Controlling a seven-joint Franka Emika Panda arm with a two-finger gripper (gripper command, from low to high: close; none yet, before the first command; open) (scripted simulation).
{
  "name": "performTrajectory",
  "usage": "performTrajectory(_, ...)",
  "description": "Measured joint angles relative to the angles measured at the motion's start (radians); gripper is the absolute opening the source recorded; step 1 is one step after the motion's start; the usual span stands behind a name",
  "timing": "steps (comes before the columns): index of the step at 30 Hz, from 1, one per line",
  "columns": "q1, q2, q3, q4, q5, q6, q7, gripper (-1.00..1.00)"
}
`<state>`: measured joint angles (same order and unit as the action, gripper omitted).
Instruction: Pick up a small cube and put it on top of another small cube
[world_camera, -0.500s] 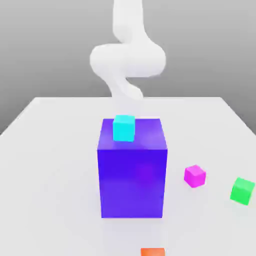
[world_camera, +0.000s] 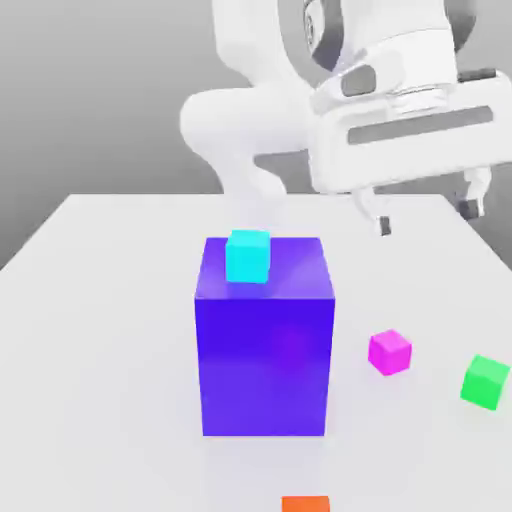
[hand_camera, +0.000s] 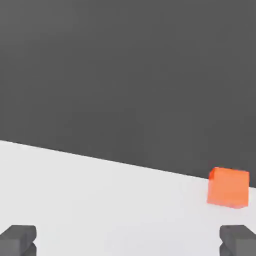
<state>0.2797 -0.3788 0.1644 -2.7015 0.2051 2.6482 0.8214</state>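
Observation:
The small magenta-pink cube (world_camera: 389, 352) rests on the white table (world_camera: 100, 320), toward the exterior view's right of the big blue-purple block (world_camera: 265, 340). My gripper (world_camera: 427, 213) hangs high above the table, over and a little behind the pink cube, well clear of it. It is open, the two dark fingertips (world_camera: 382, 222) wide apart with nothing between them. A cyan cube (world_camera: 248, 255) sits on top of the big block. In the hand view my gripper (hand_camera: 129, 242) shows both fingertips (hand_camera: 17, 239) spread over bare table.
A green cube (world_camera: 486, 381) lies at the exterior view's right, near the pink one. An orange cube (world_camera: 305, 504) sits at the near table edge, and the orange cube (hand_camera: 228, 187) also lies by the table's edge in the hand view.
The hand with its fingers has swung into the exterior view at the upper right, where only the arm's body showed before. No cube has moved.

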Motion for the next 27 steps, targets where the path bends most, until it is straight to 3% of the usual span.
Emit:
performTrajectory(9, 0.114, 0.209, 0.155, -0.207, 0.007, 0.185, 0.089, 0.0)
performTrajectory(12, 0.124, 0.277, 0.211, -0.271, -0.043, 0.247, 0.153, 0.0)
performTrajectory(16, 0.108, 0.356, 0.216, -0.272, -0.125, 0.309, 0.208, 0.0)
performTrajectory(20, 0.106, 0.435, 0.171, -0.254, -0.265, 0.368, 0.298, 0.0)
performTrajectory(23, 0.188, 0.492, 0.063, -0.242, -0.37, 0.413, 0.372, 0.0)
performTrajectory(27, 0.329, 0.564, -0.091, -0.23, -0.432, 0.475, 0.423, 0.0)
